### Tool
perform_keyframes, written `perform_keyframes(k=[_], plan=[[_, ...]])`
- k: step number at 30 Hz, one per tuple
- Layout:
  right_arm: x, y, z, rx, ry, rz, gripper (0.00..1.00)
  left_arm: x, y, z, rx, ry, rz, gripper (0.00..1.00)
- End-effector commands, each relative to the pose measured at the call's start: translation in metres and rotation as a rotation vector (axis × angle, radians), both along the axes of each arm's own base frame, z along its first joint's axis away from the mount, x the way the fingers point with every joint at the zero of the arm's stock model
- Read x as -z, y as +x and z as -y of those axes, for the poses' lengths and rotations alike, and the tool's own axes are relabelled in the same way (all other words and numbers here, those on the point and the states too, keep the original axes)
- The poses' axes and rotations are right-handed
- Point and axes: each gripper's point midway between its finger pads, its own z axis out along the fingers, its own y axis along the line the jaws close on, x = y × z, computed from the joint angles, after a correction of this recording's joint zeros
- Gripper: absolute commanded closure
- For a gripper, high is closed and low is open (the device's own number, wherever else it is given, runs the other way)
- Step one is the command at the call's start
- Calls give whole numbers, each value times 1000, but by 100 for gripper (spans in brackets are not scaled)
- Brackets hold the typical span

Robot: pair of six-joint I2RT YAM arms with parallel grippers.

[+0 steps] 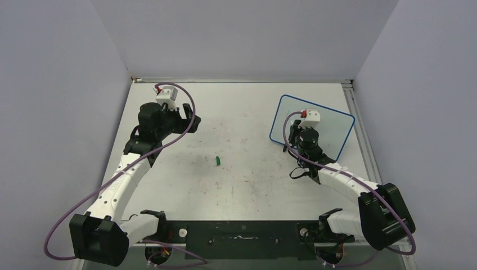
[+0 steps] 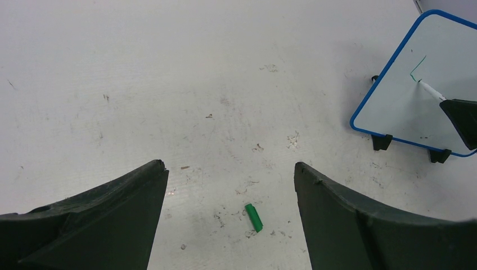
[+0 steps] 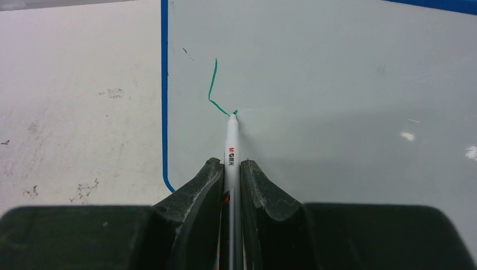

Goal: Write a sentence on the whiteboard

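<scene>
Right gripper (image 3: 232, 164): jaws are closing narrowly on the marker (image 3: 231, 138), which is running straight out between them. Its tip is touching the board (image 1: 336, 133) near the left rim. The board is sitting at the far right of the table (image 1: 236, 185), propped on small black feet.

Of the sentence (image 3: 213, 81), only one bent green stroke is showing, so the writing is judged to be just beginning.

Left gripper (image 2: 230, 166): jaws are standing wide and holding nothing, well apart from the board. A green cap (image 2: 253, 217) is lying on the table below it.

Recommendations for the stroke in hand:
- Pressure should be staying light and even. The board is resting only on its feet and is likely to slide or rock under a hard push.
- The marker should be meeting the surface at a steady angle, so the line is not skipping.
- Letters should be kept small, since the start is close to the left rim and room is needed to the right.
</scene>
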Motion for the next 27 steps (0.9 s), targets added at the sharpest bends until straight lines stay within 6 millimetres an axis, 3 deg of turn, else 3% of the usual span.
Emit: perform_keyframes(k=[1,16,27], plan=[[-29,15,-4,-5,23,89,95,-12,0,0,12,0,45,19],[-10,3,3,8,-3,39,95,-13,-1,0,14,-1,48,19],[-7,-3,12,44,-12,27,95,-15,-1,0,17,-2,52,19]])
